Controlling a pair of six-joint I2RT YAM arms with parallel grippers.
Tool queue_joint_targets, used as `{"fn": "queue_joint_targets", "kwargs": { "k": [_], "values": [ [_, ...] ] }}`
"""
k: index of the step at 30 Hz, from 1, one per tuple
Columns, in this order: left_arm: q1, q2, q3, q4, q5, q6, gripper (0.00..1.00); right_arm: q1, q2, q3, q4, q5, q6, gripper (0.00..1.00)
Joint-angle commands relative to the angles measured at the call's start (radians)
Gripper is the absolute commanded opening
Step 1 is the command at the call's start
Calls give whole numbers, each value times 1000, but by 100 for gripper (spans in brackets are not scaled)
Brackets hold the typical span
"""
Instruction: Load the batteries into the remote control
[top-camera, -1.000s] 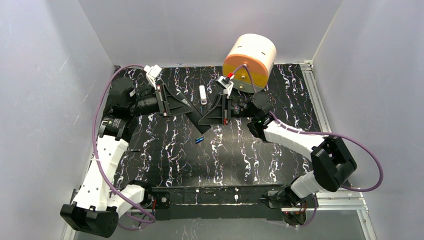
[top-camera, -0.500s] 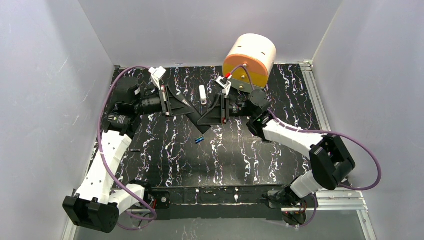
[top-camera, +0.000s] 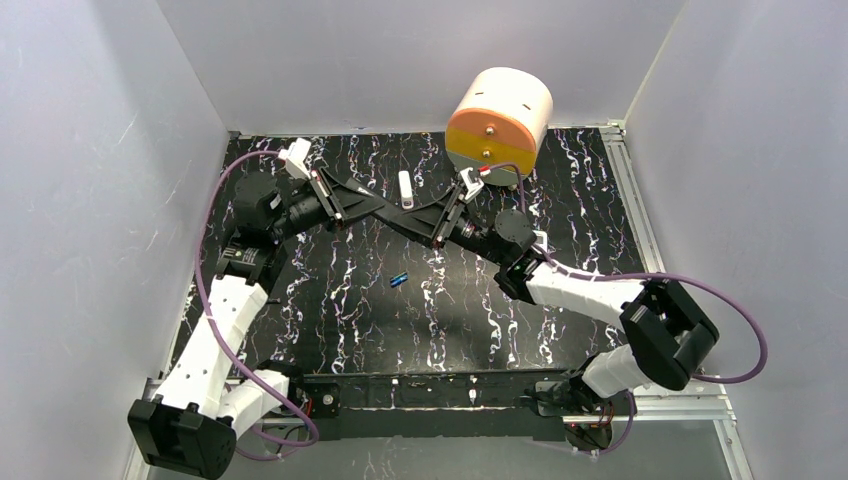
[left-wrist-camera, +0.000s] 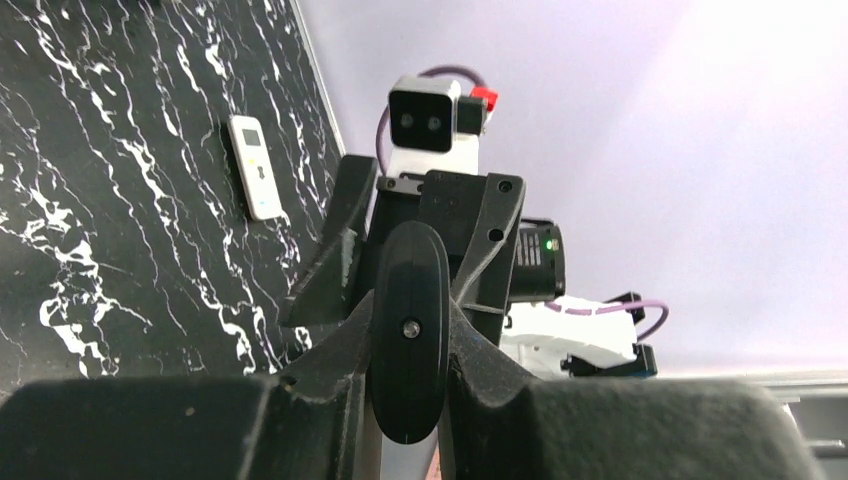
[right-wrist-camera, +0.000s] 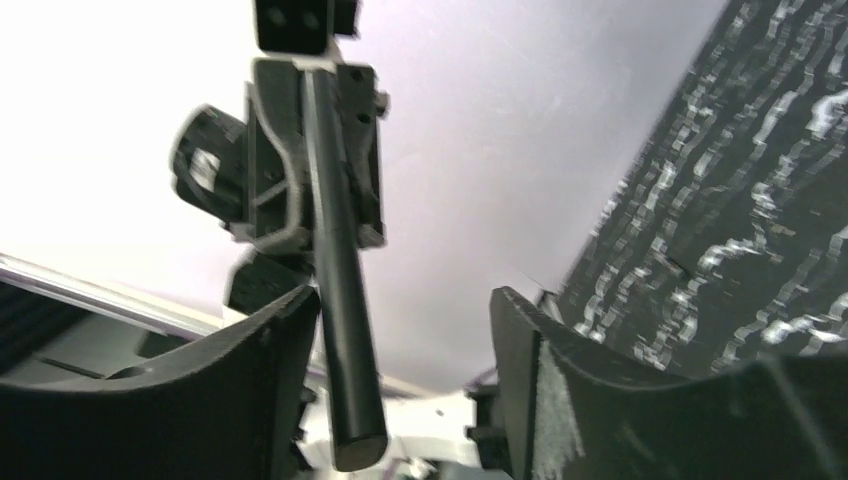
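Two grippers faced each other above the far middle of the black, white-veined table (top-camera: 330, 300). The left gripper (top-camera: 383, 212) reached in from its side and the right gripper (top-camera: 412, 222) from the other, their tips close together.

The left gripper's fingers (left-wrist-camera: 470, 350) were clamped on a slim black remote (left-wrist-camera: 408, 300), one on each broad face. Its wrist camera saw the remote end-on. The remote stuck out towards the right gripper.

The right gripper's fingers (right-wrist-camera: 270, 350) stood well apart. The black remote ran lengthwise through the gap between them, close against one finger and clear of the other. I could not tell whether it touched the nearer finger.

The white remote control (top-camera: 405, 189) lay flat on the table just beyond the two grippers, towards the back wall, with neither gripper touching it. In the left wrist view it lay face up, showing its small display and buttons.

One battery, the shiny blue one (top-camera: 399, 279), lay on the table on the near side of the grippers. It was apart from the white remote control and from both arms.

A cream drum with an orange end (top-camera: 498, 125) sat on its side at the back of the table, beyond the right arm.
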Motion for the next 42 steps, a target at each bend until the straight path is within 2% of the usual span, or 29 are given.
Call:
{"fn": "queue_joint_targets", "kwargs": {
  "k": [1, 5, 10, 12, 16, 18, 21, 28, 35, 39, 42],
  "values": [
    [-3, -50, -16, 49, -66, -92, 0, 10, 35, -30, 241, 137, 143, 66],
    [-3, -51, -19, 48, -48, -117, 0, 11, 84, -37, 336, 141, 200, 60],
    [-3, -52, -18, 43, -43, -116, 0, 17, 87, 29, 206, 107, 137, 63],
    [-3, -52, -16, 43, -46, -120, 0, 17, 91, 43, 189, 97, 130, 57],
    [-1, -61, 4, 40, -82, -204, 0, 16, 115, 32, 212, 57, 141, 31],
    [-1, -66, 35, 17, -120, -219, 0, 16, 130, -4, 274, 40, 159, 24],
    [1, -69, 83, -9, -181, -177, 0, 6, 134, -68, 347, 27, 178, 20],
    [26, -66, 100, 9, -224, -152, 0, -58, 66, -160, 382, -1, 161, 20],
    [30, -59, 57, 43, -205, -172, 0, -73, 65, -103, 352, -75, 141, 26],
    [30, -42, 31, 41, -150, -151, 0, -72, 56, -26, 146, -48, 142, 30],
    [30, -34, 4, 37, -114, -123, 0, -73, 51, 34, -47, -34, 139, 37]
  ]
}}
